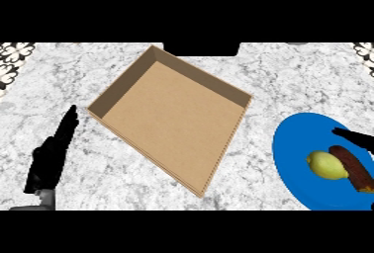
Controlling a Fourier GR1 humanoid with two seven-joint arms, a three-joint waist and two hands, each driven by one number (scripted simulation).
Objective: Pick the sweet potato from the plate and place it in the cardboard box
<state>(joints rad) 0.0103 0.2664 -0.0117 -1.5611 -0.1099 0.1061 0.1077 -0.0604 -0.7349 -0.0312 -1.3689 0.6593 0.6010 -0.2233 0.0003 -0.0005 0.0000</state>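
There is one cardboard box [171, 116] on the counter [292, 84]. It is big, flat and brown, with low walls, and it sits turned like a diamond. Nothing lies inside it.

There is one blue plate [296, 168]. It sits at the right side, and part of it runs off the edge of the view. Two foods lie on the plate. One is the sweet potato [352, 167], long and reddish brown. The other is one yellow-green fruit [326, 165], round like a lemon. The two foods touch each other, with the fruit on the side nearer the box.

Two hands show. The left hand [51, 153] is black and sits just to the left of the box, apart from it. Its fingers are straight and point up toward the far side of the counter. It holds nothing.

Only a small bit of the right hand [353, 137] shows, at the right edge of the view. Its dark fingers reach over the far part of the plate. The sweet potato lies just below this hand, close to it. I cannot tell if the fingers touch it, or how far open this hand is. The box is well off to this hand's left.
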